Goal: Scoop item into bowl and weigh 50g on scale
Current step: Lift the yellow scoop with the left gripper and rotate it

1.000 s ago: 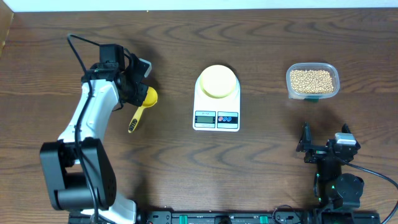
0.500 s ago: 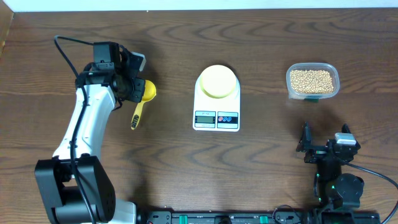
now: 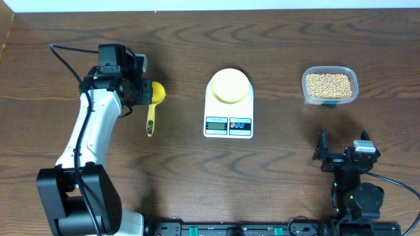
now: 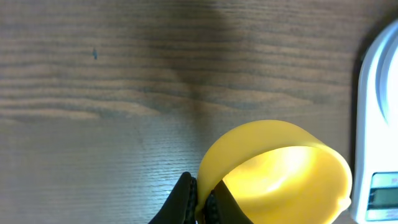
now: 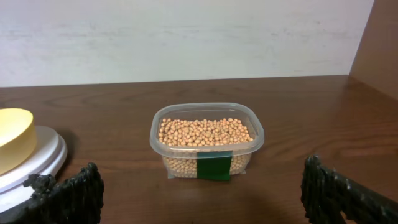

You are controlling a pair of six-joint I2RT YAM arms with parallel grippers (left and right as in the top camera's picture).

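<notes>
Presently, left gripper (image 4: 200,198): clamped on the rim of the yellow scoop (image 4: 280,174), near the scale (image 3: 228,113).
Right gripper (image 3: 343,149): spread wide, facing the clear tub (image 5: 258,140).
Bowl (image 3: 230,85): on the scale.
Beans (image 5: 205,132): in the tub.

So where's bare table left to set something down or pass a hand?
Bare wood lies between the scale and the clear tub, and along the near edge in front of the scale. Crowded: the left pincer pinching the yellow scoop left of the scale, and the right pincer sitting open in front of the tub.
</notes>
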